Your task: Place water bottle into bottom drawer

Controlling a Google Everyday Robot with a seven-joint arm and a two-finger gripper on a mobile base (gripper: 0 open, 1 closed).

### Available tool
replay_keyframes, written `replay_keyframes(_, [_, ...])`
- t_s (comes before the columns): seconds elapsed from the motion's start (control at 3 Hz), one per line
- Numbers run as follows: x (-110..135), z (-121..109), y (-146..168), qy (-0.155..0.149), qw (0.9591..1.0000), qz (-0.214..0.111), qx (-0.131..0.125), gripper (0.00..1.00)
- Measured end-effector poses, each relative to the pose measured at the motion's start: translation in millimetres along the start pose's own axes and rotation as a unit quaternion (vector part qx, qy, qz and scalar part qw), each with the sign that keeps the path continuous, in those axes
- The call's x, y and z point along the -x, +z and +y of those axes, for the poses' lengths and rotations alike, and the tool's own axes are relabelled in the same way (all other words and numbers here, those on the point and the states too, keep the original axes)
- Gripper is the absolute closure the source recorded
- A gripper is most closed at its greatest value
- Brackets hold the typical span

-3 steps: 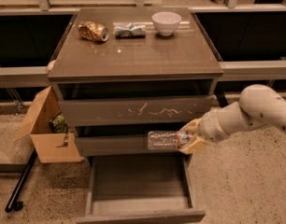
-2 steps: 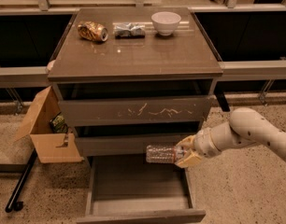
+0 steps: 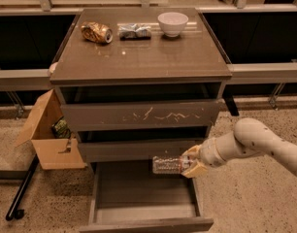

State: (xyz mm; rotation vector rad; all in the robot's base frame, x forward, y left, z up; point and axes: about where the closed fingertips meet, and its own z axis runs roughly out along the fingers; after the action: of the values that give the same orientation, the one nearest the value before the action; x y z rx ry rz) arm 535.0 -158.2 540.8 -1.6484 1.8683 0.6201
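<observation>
The water bottle (image 3: 167, 165) is a small clear crinkled plastic bottle. It lies on its side, held in the air over the right rear part of the open bottom drawer (image 3: 143, 198). My gripper (image 3: 191, 162) is shut on the bottle's right end and comes in from the right on a cream-coloured arm. The bottom drawer is pulled out as a shallow grey-brown tray with nothing in it. The bottle hangs just below the front of the middle drawer (image 3: 139, 149).
The drawer with white scratch marks (image 3: 141, 114) is above. On the cabinet top are a crushed gold can (image 3: 96, 32), a silvery foil wrapper (image 3: 134, 31) and a white bowl (image 3: 173, 23). An open cardboard box (image 3: 49, 137) stands at the left on the floor.
My gripper has moved down and a little left with the bottle, from in front of the middle drawer to just above the open bottom drawer.
</observation>
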Motion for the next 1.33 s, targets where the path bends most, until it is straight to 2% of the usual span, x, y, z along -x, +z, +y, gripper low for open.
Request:
replay_keyframes(0.33, [-35.3, -6.5, 37.6, -0.018, 0.9998, 0.008, 0.005, 1.0])
replay_keyframes(0.67, [-69.3, -11.4, 80.2, -0.022, 0.9994, 0.001, 0.028, 1.0])
replay_keyframes(1.0, [-112.7, -20.3, 131.4, 0.004, 0.9981, -0.024, 0.056, 1.0])
replay_keyframes(1.33, [-116.7, -17.9, 138.8, 0.0, 0.9981, -0.019, 0.058, 1.0])
